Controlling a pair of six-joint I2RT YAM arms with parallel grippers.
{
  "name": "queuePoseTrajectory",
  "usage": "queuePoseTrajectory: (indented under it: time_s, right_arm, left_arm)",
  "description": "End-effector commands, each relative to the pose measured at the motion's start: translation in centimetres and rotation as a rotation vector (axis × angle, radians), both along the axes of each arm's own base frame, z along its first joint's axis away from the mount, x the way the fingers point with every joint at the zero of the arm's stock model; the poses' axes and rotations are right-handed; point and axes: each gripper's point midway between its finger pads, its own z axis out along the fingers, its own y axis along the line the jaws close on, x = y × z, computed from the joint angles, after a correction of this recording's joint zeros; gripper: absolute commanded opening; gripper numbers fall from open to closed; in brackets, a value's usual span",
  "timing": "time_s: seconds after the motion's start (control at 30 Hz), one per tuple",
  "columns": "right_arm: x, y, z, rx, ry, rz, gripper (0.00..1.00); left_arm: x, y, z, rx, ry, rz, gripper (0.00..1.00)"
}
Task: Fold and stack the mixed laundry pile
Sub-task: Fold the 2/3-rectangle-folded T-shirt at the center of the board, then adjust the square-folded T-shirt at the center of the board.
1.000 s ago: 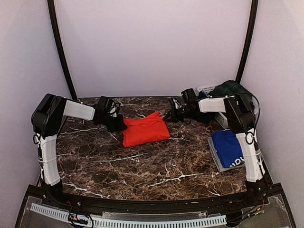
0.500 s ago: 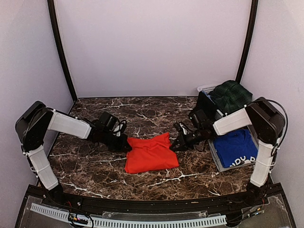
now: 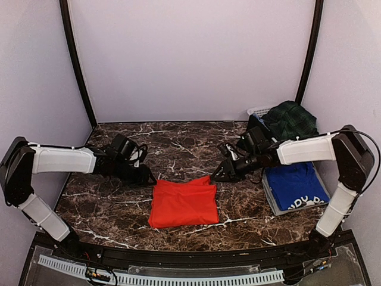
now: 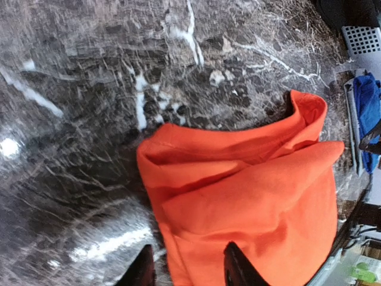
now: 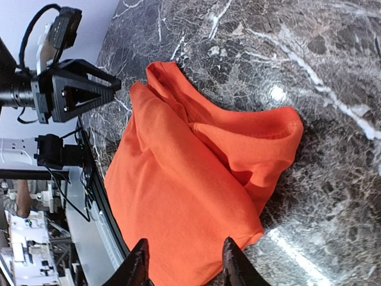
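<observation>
The red-orange T-shirt (image 3: 183,202) of the mixed laundry pile lies folded on the marble table, near the front middle. My left gripper (image 3: 147,177) hovers at its far left corner and my right gripper (image 3: 215,176) at its far right corner. Both are open, with nothing pinched. The left wrist view has the shirt (image 4: 256,196) under my left gripper (image 4: 189,271), whose fingertips straddle the left edge of the cloth. My right gripper (image 5: 184,265) stands over the shirt (image 5: 190,179) the same way. A royal blue T-shirt (image 3: 294,183) lies folded at the right.
The blue shirt rests on a flat grey tray (image 3: 275,205) at the table's right edge. Behind it a white slotted basket (image 3: 257,111) holds a dark green tartan skirt (image 3: 290,119). Black frame posts rise at both back corners.
Both arms pulled the red-orange T-shirt from the back of the table toward the front edge. Both grippers, shut on its corners before, now stand open and have let it go.
</observation>
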Motion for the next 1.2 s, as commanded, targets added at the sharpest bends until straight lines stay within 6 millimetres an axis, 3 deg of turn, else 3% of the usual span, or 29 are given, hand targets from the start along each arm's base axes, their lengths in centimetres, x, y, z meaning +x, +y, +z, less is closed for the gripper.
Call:
queuePoseTrajectory:
  time_s: [0.0,0.13,0.2,0.3,0.43,0.6,0.73,1.03,1.1,1.17]
  right_arm:
    - [1.9,-1.6,1.3,-0.043,-0.067,0.001,0.41]
    - [5.0,-1.1,4.3,0.019,-0.157,-0.003,0.44]
    - [6.5,0.2,5.7,0.048,-0.184,0.031,0.42]
    - [8.1,2.3,6.5,0.117,-0.172,0.085,0.36]
    - [8.0,4.9,5.3,0.174,-0.115,0.186,0.31]
    - [6.7,8.0,3.1,0.191,-0.051,0.276,0.27]
    - [6.7,9.4,1.3,0.188,-0.025,0.301,0.23]
    - [6.0,11.9,-4.2,0.150,0.057,0.352,0.17]
    - [5.9,12.0,-5.1,0.137,0.064,0.347,0.16]
    - [6.1,11.9,-6.1,0.118,0.067,0.338,0.14]
  left_arm:
    - [1.4,2.3,3.3,0.101,-0.125,0.004,0.48]
    - [2.5,0.2,8.3,0.024,-0.337,-0.139,0.52]
    - [2.6,-1.8,9.6,0.020,-0.440,-0.260,0.52]
    - [1.9,-5.2,9.8,0.024,-0.504,-0.467,0.49]
    - [0.2,-8.1,8.5,0.038,-0.553,-0.721,0.44]
    - [-1.4,-10.0,5.6,0.102,-0.599,-0.927,0.39]
    - [-1.3,-10.3,3.1,0.126,-0.570,-0.969,0.37]
    - [-0.3,-10.8,0.0,0.158,-0.537,-0.984,0.36]
    - [-0.4,-10.8,-0.3,0.163,-0.525,-0.992,0.33]
    - [-0.4,-10.6,-0.6,0.173,-0.517,-0.995,0.25]
